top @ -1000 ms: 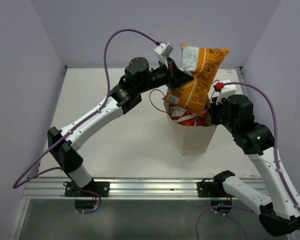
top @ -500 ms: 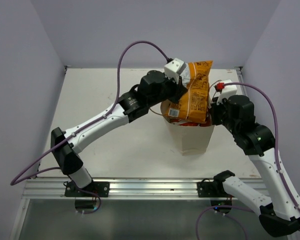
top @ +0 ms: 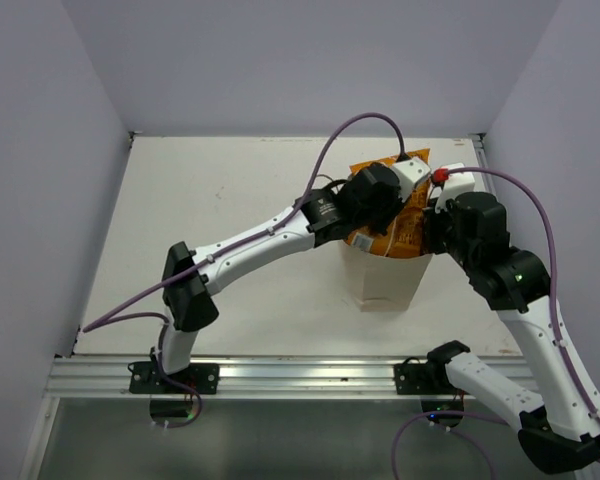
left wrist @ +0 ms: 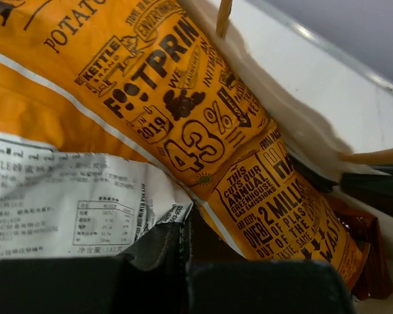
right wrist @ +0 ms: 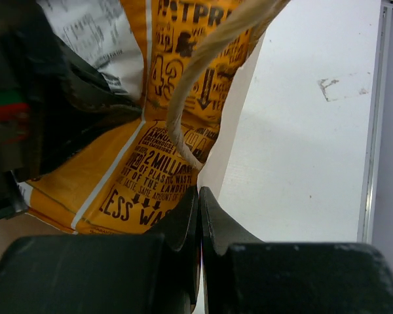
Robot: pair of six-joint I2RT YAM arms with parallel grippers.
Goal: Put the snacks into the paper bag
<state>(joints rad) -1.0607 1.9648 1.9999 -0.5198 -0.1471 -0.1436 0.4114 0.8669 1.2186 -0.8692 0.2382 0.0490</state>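
Observation:
The beige paper bag [top: 385,282] stands upright right of the table's middle. My left gripper [top: 388,208] reaches into its mouth and is shut on the orange packet [top: 405,233], which sits mostly inside the bag with its top sticking out. In the left wrist view the orange packet [left wrist: 183,124] fills the frame and the left gripper [left wrist: 185,219] pinches its white-label edge. A dark brown packet [left wrist: 363,248] lies beneath it. My right gripper [top: 430,236] is shut on the bag's right rim [right wrist: 239,131], seen closed in the right wrist view [right wrist: 199,191]. The other packets are hidden.
A loop handle [right wrist: 209,62] hangs over the bag's mouth in front of the orange packet. The white table [top: 230,200] is bounded by purple walls at the back and sides. A metal rail [top: 300,372] runs along the near edge.
My left arm has swung right and down, lowering the orange packet from above the bag into its mouth. The right gripper has stayed on the bag's rim.

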